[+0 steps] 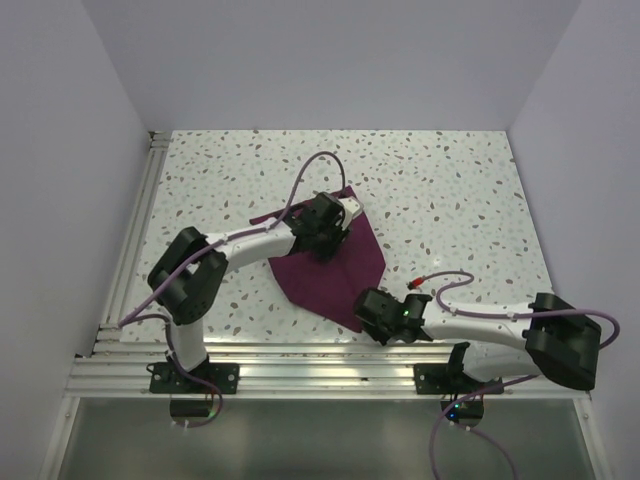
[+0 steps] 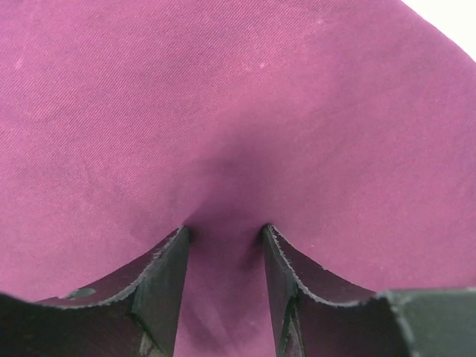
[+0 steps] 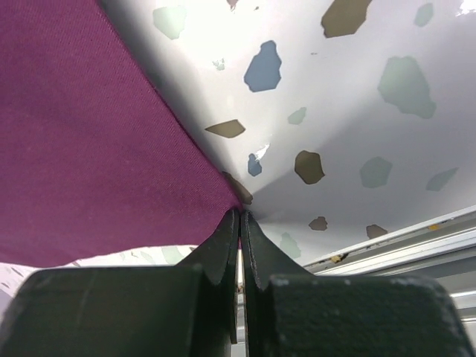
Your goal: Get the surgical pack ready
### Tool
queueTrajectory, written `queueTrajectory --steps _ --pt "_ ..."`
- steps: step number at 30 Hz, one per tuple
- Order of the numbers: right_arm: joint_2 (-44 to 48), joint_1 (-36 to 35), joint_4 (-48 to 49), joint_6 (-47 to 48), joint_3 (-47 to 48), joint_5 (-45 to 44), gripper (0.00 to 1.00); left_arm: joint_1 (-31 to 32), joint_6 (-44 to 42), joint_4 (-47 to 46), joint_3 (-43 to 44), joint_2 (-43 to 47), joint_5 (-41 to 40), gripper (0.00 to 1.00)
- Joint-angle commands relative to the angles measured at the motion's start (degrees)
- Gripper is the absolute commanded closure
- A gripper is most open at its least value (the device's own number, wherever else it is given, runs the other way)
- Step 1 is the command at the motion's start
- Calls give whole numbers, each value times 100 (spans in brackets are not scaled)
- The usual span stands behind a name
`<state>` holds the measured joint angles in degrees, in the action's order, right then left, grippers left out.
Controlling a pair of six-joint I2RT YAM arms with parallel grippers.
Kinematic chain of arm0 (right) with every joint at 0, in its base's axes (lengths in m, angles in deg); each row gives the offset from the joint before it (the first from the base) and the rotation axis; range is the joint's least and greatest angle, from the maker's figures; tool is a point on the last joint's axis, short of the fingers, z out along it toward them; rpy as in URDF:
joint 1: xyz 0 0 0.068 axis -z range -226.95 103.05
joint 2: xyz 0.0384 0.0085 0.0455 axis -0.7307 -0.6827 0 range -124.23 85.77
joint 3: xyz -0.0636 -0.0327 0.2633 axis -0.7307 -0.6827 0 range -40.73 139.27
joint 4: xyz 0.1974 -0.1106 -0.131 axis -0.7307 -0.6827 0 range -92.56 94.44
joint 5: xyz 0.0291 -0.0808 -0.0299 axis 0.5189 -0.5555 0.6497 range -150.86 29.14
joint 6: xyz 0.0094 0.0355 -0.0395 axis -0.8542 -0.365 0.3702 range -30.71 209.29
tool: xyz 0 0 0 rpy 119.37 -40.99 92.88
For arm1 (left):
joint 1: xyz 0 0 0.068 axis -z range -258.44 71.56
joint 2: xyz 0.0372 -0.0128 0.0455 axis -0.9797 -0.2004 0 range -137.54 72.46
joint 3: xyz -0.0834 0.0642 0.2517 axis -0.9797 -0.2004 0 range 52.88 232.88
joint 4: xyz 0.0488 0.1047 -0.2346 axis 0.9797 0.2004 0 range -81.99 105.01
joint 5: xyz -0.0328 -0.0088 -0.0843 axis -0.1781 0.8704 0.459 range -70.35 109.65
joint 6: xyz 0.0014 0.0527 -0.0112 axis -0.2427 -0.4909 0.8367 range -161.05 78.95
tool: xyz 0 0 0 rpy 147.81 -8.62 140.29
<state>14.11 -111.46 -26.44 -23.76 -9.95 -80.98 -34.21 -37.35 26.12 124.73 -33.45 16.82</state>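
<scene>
The surgical pack point(image 1: 335, 268) is a plum-purple cloth lying partly folded on the speckled table, one corner pointing toward the near edge. My left gripper point(image 1: 323, 238) is down on the cloth's far part. In the left wrist view the cloth point(image 2: 238, 111) fills the frame, and the left gripper point(image 2: 226, 233) has its fingers apart, tips pressed into the fabric, with a band of cloth lying between them. My right gripper point(image 1: 364, 304) is at the cloth's near corner. In the right wrist view this gripper point(image 3: 240, 213) is shut on the very tip of the cloth point(image 3: 82, 149).
The small red thing just right of the cloth is the end of the right arm's own cable. An aluminium rail point(image 1: 300, 356) runs along the table's near edge, seen also in the right wrist view point(image 3: 416, 236). White walls enclose the left, far and right sides.
</scene>
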Motion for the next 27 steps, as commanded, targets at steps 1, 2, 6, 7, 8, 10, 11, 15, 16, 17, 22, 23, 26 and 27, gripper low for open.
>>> queueTrajectory --steps 1,2,6,7,8,10,11,15,16,17,22,23,26,27 --pt "73 -44 -701 -85 -205 -238 100 68 -151 289 197 -333 -287 53" --pt "90 -44 -718 -85 -178 -255 100 68 -133 325 267 -404 -375 55" --pt "108 -44 -736 -59 -152 -265 100 68 -72 448 408 -816 -613 59" --pt "82 -44 -710 -41 -152 -291 100 68 -54 483 434 -896 -631 59" --pt "73 -44 -675 11 -152 -308 100 77 -19 509 478 -966 -640 60" --pt "12 -44 -631 81 -108 -387 100 68 42 614 531 -1186 -684 61" --pt "-23 -44 -613 117 -73 -466 100 68 138 641 566 -1239 -684 65" --pt "11 -35 -701 258 33 -774 100 51 516 729 602 -1371 -614 88" --pt "107 -35 -683 310 24 -870 100 42 596 712 602 -1371 -561 93" --pt "160 0 -666 345 -11 -1036 100 33 779 720 610 -1380 -526 100" --pt "424 605 18 1807 -64 -1161 100 16 1499 685 602 -1415 -446 100" --pt "381 963 203 2126 -64 -1022 100 7 1684 711 602 -1406 -525 100" --pt "284 1518 863 3279 6 -564 100 -63 2265 659 462 -1257 -666 100" --pt "232 1616 968 3472 50 -468 100 -81 2362 572 418 -1161 -666 100"
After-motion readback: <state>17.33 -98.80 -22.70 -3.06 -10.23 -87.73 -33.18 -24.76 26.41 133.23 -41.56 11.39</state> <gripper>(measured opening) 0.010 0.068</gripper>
